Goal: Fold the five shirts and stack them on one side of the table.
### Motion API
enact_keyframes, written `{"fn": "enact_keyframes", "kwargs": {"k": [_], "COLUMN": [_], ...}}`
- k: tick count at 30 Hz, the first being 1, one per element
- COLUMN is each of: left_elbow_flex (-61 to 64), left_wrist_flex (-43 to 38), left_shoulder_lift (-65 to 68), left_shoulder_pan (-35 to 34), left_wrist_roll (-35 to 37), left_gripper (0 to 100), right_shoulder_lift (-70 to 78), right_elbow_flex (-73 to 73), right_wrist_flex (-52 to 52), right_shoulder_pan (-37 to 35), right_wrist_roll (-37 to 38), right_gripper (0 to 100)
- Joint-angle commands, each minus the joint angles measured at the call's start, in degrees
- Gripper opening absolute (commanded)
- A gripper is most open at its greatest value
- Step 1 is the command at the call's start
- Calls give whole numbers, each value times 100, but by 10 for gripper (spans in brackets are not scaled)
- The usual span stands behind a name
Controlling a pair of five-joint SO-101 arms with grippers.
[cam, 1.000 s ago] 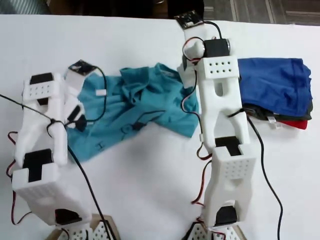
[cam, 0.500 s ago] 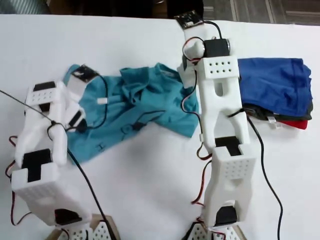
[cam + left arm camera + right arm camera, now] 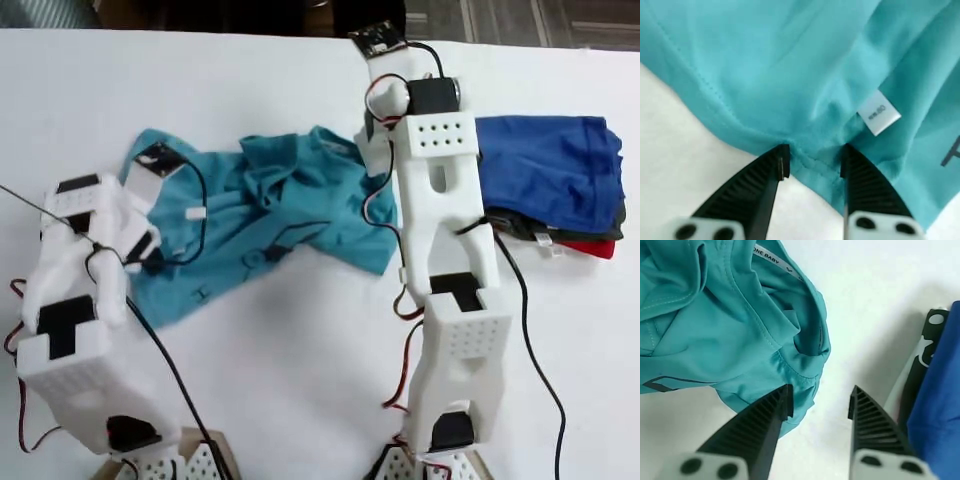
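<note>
Here's where I stand: the teal shirt [image 3: 280, 200] lies crumpled and spread across the middle of the surface [image 3: 300, 370], not yet folded. Over on the right side sits the pile, with a blue shirt [image 3: 545, 170] folded on top, a dark layer [image 3: 510, 225] under it and a red shirt [image 3: 590, 248] peeking out at the bottom. That's three layers I can count (whether a fourth hides in there, I can't tell). So I'd judge the job past halfway, with at least this teal one left to fold and carry over.

My left pincer [image 3: 813, 161] is down at the teal shirt's stitched hem, jaws apart, with a bunched bit of that edge sitting between the tips and nothing clamped. A white label [image 3: 879, 112] lies on the cloth just beyond it.

My right pincer [image 3: 820, 400] is at the shirt's opposite end, close to the pile. It is spread too, with one tip over a rumpled teal edge and the other over bare surface.

Both ends are lined up, then, and neither is gripped. To my eye the fold itself hasn't started; the cloth wants flattening first.
</note>
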Motion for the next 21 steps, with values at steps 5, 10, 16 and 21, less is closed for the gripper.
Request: {"fn": "enact_keyframes", "kwargs": {"k": [5,10,16,21], "left_elbow_flex": [-646,-1156,-1824,-1912], "left_wrist_flex": [369,1116,2031,2048], "left_shoulder_lift": [229,220,220,264], "left_shoulder_pan": [79,273,387,290], "left_wrist_roll": [9,18,9,-35], "left_gripper": [33,27,62,138], "right_shoulder_lift": [-31,-31,-31,-31], "right_elbow_flex": [-202,-193,-193,-193], "right_wrist_flex": [66,66,66,66], "right_shoulder_pan": [-22,-31,-22,-22], "right_wrist_roll": [9,9,9,9], "right_gripper": [182,182,182,182]}}
